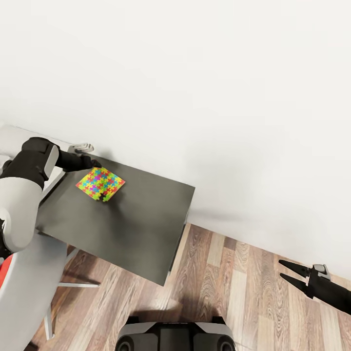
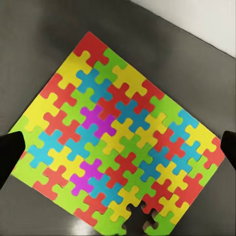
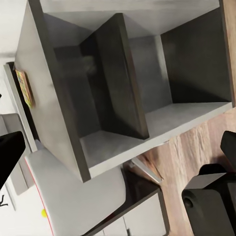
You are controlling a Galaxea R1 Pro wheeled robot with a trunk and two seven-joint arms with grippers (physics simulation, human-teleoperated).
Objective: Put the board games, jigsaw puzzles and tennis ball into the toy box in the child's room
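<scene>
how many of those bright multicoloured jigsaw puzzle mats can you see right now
1. A flat multicoloured jigsaw puzzle mat lies on the dark grey side unit top, near its wall-side left corner, just ahead of the left gripper, which hovers over it. A second may lie outside these views.

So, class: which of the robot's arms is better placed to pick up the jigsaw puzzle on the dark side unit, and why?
Left. The left gripper hangs open directly over the jigsaw puzzle, a finger at either side. The right gripper is far off over the wooden floor, to the right of the dark side unit.
</scene>
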